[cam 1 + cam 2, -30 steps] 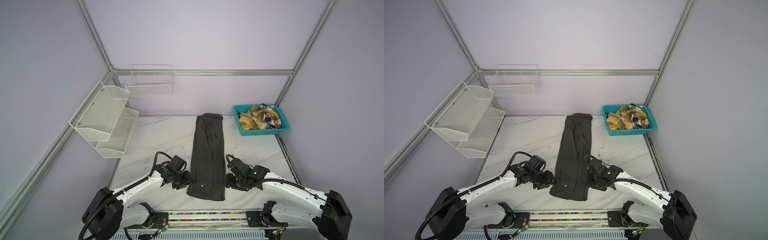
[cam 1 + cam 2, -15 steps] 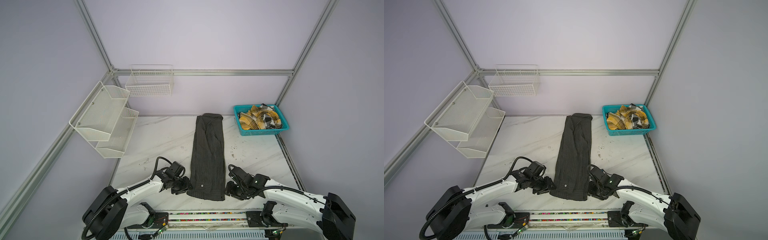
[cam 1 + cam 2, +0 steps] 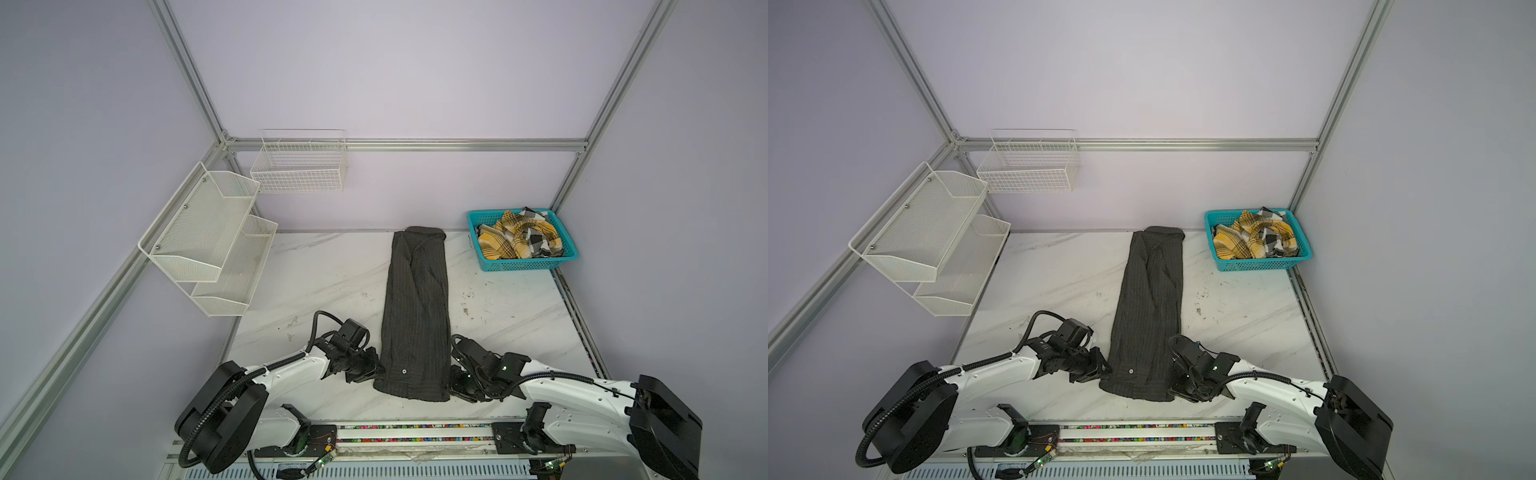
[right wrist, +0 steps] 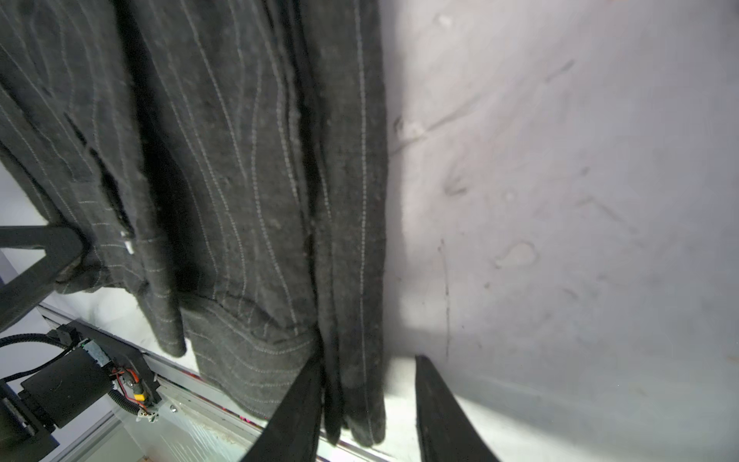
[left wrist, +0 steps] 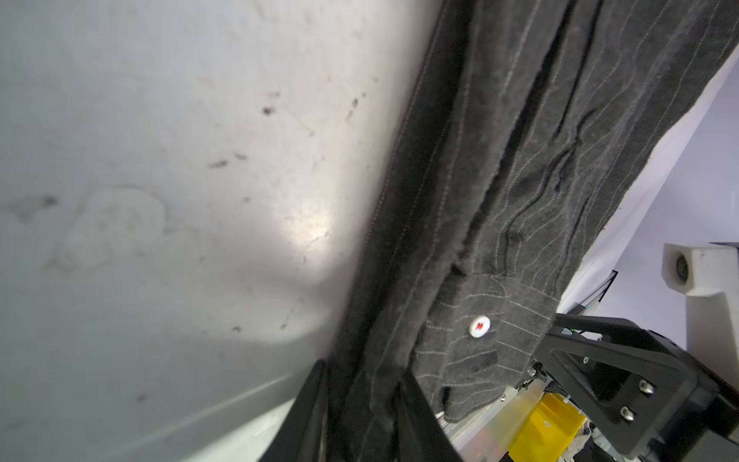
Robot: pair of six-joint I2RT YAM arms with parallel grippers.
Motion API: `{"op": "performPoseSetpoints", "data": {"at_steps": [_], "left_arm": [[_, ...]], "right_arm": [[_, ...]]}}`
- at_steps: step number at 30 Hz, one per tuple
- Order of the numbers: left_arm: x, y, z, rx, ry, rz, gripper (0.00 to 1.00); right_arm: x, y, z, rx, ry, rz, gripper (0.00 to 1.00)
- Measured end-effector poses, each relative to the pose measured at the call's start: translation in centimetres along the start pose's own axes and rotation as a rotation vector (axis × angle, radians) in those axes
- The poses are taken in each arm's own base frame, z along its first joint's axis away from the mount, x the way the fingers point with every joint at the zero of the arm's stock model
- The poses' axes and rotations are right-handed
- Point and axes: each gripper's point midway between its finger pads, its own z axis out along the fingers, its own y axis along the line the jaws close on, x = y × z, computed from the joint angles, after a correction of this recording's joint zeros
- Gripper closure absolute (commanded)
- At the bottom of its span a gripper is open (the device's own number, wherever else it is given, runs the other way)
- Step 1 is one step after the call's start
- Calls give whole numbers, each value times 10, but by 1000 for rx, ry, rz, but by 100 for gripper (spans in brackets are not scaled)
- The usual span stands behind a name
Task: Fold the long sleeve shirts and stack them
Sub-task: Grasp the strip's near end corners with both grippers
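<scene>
Arms (image 3: 286,370) (image 3: 573,392) lie low, left fingers (image 5: 304,424) closing on charcoal shirt (image 3: 417,307) at its hem, right fingers (image 4: 298,424) closing astride it.

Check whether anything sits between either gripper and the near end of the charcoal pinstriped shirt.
Nothing visible does. The left gripper and the right gripper sit at the near corners of the charcoal pinstriped shirt, and both wrist views show its edge lying between the jaws.
</scene>
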Motion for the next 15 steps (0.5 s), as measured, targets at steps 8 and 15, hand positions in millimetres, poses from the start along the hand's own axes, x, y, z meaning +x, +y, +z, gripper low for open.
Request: {"op": "performPoseSetpoints", "data": {"at_steps": [8, 15], "left_arm": [[3, 2, 3, 1, 23, 2, 85], [7, 2, 6, 9, 39, 11, 99]], "right_arm": [[1, 6, 7, -20, -3, 13, 87], [-2, 4, 0, -19, -36, 18, 97]]}}
